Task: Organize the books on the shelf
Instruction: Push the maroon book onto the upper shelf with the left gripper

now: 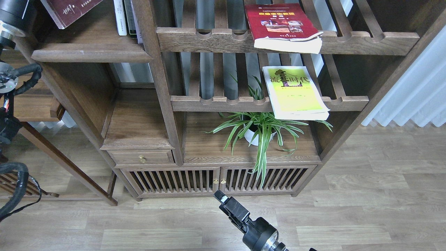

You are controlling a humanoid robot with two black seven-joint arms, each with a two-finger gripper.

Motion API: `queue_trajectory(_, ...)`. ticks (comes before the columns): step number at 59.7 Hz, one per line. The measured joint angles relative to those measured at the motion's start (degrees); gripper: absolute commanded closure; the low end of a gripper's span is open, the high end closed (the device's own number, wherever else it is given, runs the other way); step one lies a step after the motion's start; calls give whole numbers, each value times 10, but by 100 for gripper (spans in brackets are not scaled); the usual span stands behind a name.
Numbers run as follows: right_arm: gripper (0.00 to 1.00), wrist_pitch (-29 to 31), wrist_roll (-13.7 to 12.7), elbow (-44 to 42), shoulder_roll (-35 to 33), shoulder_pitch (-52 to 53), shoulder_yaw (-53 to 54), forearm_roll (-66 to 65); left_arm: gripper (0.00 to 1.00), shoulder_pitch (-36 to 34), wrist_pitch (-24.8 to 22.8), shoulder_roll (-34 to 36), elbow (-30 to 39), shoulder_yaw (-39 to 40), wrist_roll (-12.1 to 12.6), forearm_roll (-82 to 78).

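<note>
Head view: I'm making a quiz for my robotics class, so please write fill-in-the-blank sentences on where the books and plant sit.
1. The red book lies on the ____ slatted rack.
2. The yellow-green book lies directly ____ the red book, on the next slatted rack.
3. The potted plant stands ____ the yellow-green book.
4. The maroon book is over the solid shelf at the picture's upper ____.

Missing words: upper; below; under; left
</note>
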State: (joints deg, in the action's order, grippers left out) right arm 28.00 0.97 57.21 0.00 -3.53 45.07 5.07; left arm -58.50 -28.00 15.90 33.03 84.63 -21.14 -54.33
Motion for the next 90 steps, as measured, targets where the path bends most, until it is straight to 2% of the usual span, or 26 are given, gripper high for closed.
queue_trajectory(33, 2, 0, 0, 1, 0, -3, 4, -1, 100, -47, 0, -19, -96, -24, -26, 1)
queue_trajectory(46, 2, 0, 0, 0, 0, -3, 4, -1, 100, -73, 0, -23, -131, -28, -29, 1)
queue_trajectory(90, 2, 0, 0, 0, 0, -4, 6, 0, 95, -61, 0, -46, -135, -80, -36, 29)
